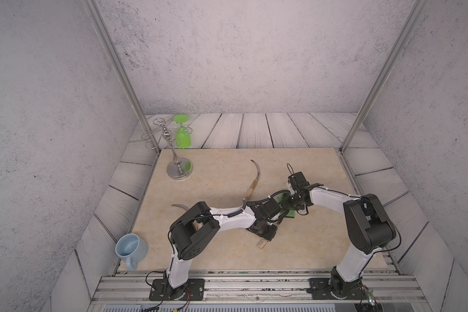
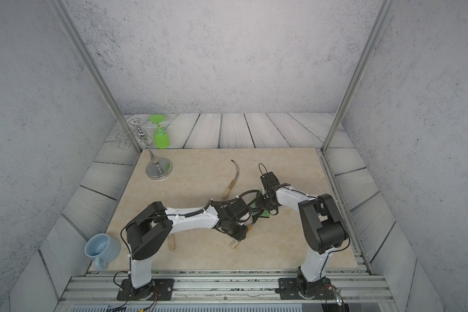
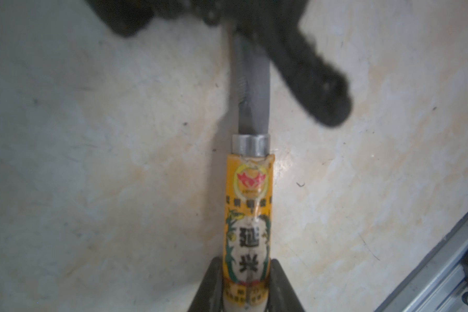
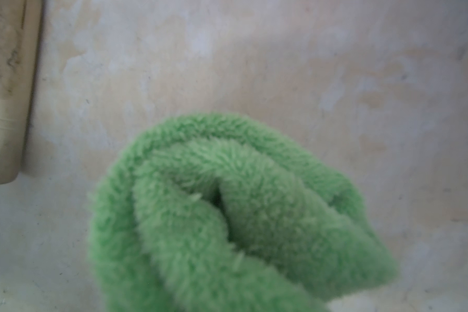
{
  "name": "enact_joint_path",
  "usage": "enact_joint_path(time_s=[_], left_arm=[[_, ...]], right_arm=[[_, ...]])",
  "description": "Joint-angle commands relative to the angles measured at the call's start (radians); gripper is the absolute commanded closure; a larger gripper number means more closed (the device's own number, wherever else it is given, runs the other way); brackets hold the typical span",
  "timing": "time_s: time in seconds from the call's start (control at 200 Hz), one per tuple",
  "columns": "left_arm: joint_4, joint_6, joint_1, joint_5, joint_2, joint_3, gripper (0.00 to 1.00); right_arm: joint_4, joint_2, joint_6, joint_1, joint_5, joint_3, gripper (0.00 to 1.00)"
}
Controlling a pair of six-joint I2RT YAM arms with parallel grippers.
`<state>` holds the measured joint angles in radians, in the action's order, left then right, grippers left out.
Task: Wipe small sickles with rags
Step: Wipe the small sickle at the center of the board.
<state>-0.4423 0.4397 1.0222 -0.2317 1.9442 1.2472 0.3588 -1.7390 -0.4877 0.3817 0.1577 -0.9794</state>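
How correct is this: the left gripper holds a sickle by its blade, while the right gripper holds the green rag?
Wrong in one point. The left gripper holds the sickle by its yellow-labelled handle, not by its blade. The left wrist view shows its fingers closed on the label, with the blade reaching out beyond them. The right gripper does hold the green rag.

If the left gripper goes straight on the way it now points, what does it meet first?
What the left gripper would meet first can't be told: in its wrist view the right gripper's black finger crosses the held sickle's blade, but depth is unclear.
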Motion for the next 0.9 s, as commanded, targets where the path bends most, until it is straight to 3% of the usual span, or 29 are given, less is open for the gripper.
enact_joint_path(time_s=[0.0, 0.42, 0.766, 0.896], left_arm=[[0.042, 0.016, -0.045, 0.084, 0.014, 0.024, 1.00], [0.032, 0.005, -0.073, 0.086, 0.023, 0.034, 1.00], [-0.002, -0.020, -0.078, 0.092, 0.016, 0.029, 1.00], [-0.026, -0.028, -0.080, 0.098, 0.024, 0.040, 0.98]], right_arm=[[0.193, -0.025, -0.066, 0.066, 0.129, 0.139, 0.71], [0.185, 0.203, -0.150, 0.125, 0.193, 0.245, 0.71], [0.498, 0.432, -0.093, 0.102, -0.070, 0.058, 0.71], [0.555, 0.468, -0.052, 0.070, -0.115, -0.016, 0.71]])
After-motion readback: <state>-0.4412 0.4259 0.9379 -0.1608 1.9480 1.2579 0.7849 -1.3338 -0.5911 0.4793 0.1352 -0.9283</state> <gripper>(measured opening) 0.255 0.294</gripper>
